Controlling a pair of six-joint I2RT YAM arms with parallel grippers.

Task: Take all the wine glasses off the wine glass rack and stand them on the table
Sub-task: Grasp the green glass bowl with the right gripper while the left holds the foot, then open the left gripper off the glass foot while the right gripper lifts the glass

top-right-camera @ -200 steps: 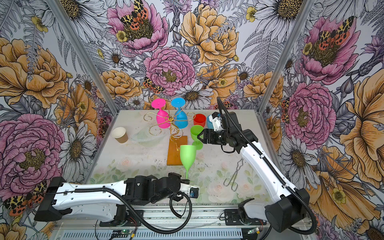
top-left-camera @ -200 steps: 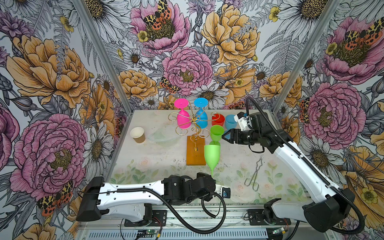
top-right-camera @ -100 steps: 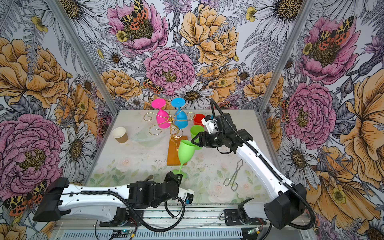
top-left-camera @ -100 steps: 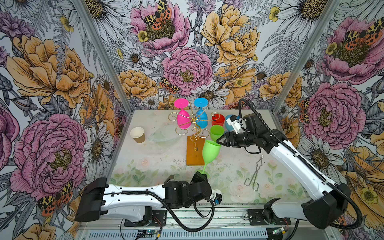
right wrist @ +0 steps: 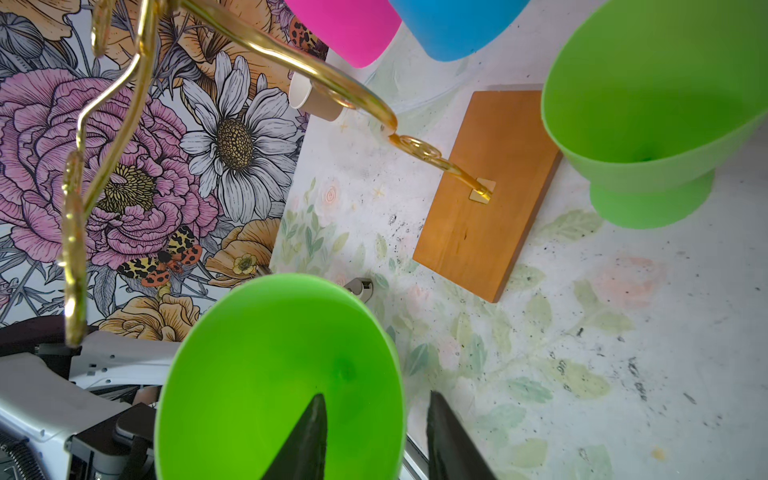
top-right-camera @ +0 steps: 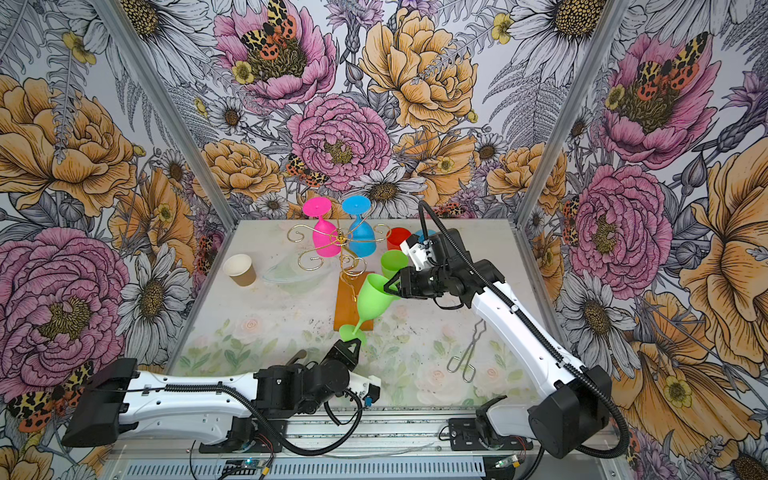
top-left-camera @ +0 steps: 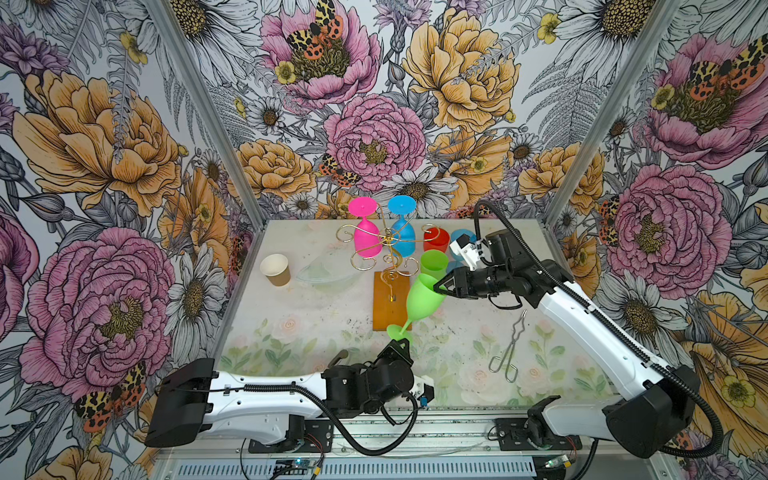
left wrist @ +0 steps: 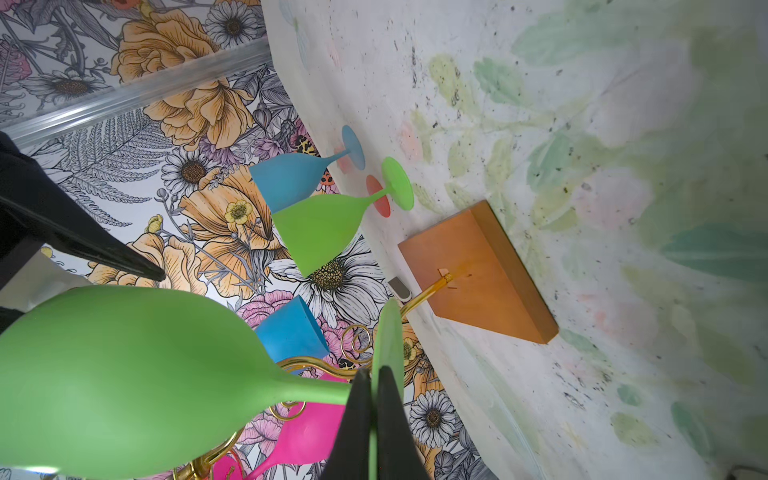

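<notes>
Tips the lime-green plastic wine glass [top-left-camera: 423, 297] toward the right arm; holds it off the thin gold wire rack with orange-brown wooden base [top-left-camera: 384, 309], just beside that base. Pinches left gripper [top-left-camera: 400, 341] shut on the foot disc. Straddles the bowl rim with right gripper [top-left-camera: 438, 287], jaws apart, one finger inside. Risks levering the foot from that thin pinch under uneven pulling, or bumping the second green stemmed glass [top-left-camera: 433, 262] just behind and the hanging pink glass [top-left-camera: 368, 243].
</notes>
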